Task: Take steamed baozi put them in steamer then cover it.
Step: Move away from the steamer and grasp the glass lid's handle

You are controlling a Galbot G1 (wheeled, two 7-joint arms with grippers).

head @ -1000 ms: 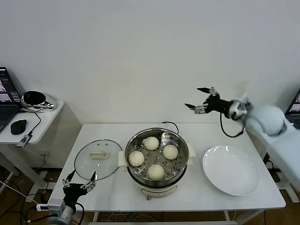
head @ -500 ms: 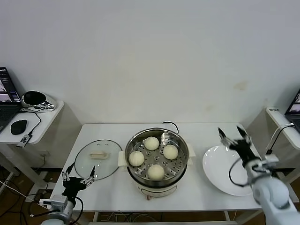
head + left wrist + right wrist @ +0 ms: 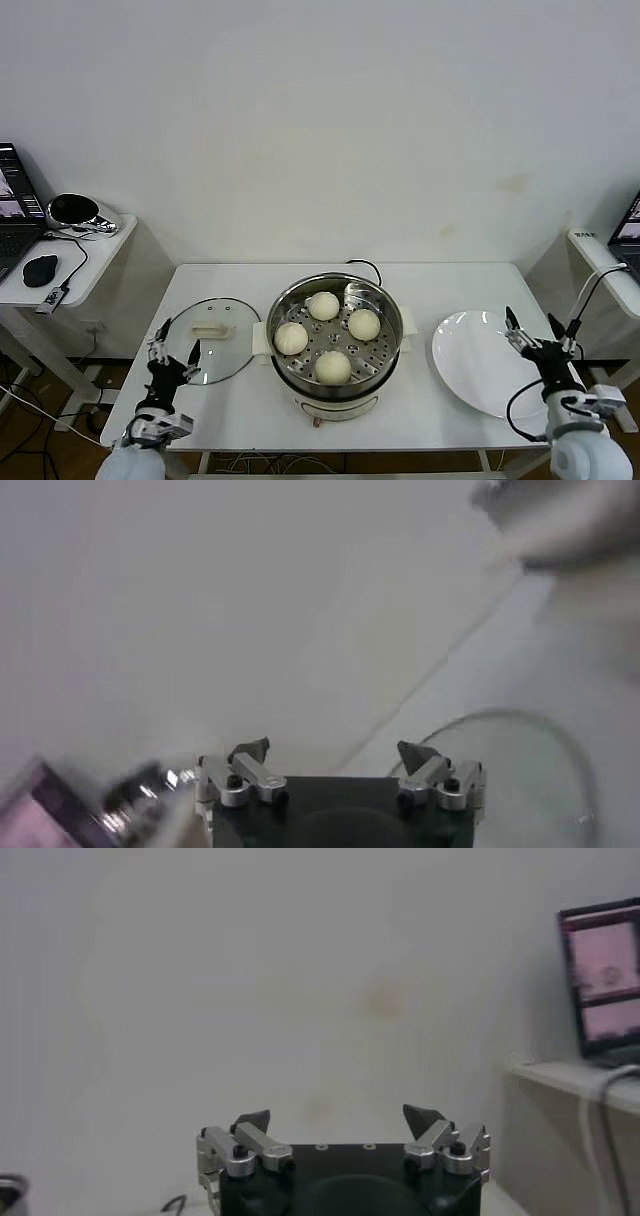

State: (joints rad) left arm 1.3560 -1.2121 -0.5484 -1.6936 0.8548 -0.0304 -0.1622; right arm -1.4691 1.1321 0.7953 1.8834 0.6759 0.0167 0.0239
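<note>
With all four baozi (image 3: pixel 324 338) in the steamer (image 3: pixel 334 290), the right gripper (image 3: pixel 538 333) had dropped from high to the surface's near right edge, wide and empty; the left gripper (image 3: pixel 171 341), also wide, neared the lid (image 3: pixel 208 340).

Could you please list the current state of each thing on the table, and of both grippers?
steamed baozi: all four in the steamer, on its perforated tray.
steamer: uncovered, holding the buns.
glass lid: off, lying flat on the table left of the steamer.
white plate: empty, right of the steamer.
left gripper: open, empty, near the lid's front edge.
right gripper: open, empty, by the plate's right edge.
</note>
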